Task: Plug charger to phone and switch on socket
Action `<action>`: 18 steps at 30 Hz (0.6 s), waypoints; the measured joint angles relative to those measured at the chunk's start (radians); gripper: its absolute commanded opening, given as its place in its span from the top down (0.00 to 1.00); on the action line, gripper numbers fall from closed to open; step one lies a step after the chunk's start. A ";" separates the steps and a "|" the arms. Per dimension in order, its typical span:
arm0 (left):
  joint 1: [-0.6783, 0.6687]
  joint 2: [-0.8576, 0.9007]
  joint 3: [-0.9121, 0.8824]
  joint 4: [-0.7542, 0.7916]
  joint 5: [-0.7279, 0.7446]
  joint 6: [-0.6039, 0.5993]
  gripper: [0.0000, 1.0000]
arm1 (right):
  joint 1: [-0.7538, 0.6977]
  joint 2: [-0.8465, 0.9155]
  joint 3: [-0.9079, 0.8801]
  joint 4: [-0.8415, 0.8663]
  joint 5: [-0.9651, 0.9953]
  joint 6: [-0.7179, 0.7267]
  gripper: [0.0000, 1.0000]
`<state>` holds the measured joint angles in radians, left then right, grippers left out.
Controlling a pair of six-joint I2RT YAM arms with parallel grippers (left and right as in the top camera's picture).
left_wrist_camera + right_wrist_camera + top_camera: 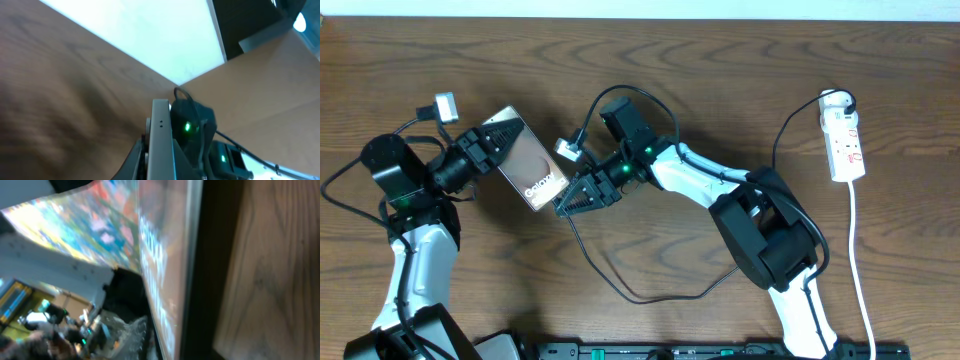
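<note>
My left gripper (490, 147) is shut on the upper end of the phone (530, 165) and holds it tilted above the table. In the left wrist view the phone's grey edge (161, 142) stands between the jaws. My right gripper (570, 198) is slightly open at the phone's lower end, with the thin black charger cable (620, 292) running out from under it. The connector tip is hidden. The right wrist view shows the phone's face and dark edge (200, 280) very close. The white socket (846, 140) lies at the far right, and the cable leads to its top end.
The charger cable loops across the table's front middle and rises to the socket. The socket's white cord (860, 270) runs down the right side. White camera plugs (446, 105) stick out near each wrist. A dark bar (720, 352) lies along the front edge.
</note>
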<state>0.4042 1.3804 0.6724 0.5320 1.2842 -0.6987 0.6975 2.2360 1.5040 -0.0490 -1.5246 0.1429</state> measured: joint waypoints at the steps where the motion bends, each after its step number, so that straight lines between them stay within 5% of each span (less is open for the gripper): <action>1: -0.004 0.000 -0.003 -0.009 0.017 0.000 0.93 | 0.000 0.000 0.005 0.005 0.007 0.005 0.56; 6: -0.027 0.001 -0.027 -0.024 0.071 -0.003 0.92 | 0.000 0.000 0.022 0.016 0.021 0.006 0.39; 9: -0.027 0.001 -0.027 -0.023 0.079 -0.003 0.93 | 0.000 0.000 0.022 0.016 0.026 0.005 0.18; 11: -0.027 0.001 -0.027 -0.023 0.082 -0.003 0.92 | 0.000 0.000 0.022 0.013 0.031 0.012 0.12; 12: -0.027 0.001 -0.027 -0.023 0.083 -0.003 0.92 | 0.000 0.000 0.022 0.016 0.032 0.008 0.01; 18: -0.026 0.001 -0.027 -0.023 0.084 -0.003 0.92 | -0.001 0.000 0.023 0.016 0.029 0.007 0.01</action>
<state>0.3779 1.3815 0.6456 0.5095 1.3682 -0.7021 0.6964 2.2356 1.5269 -0.0326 -1.4956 0.1497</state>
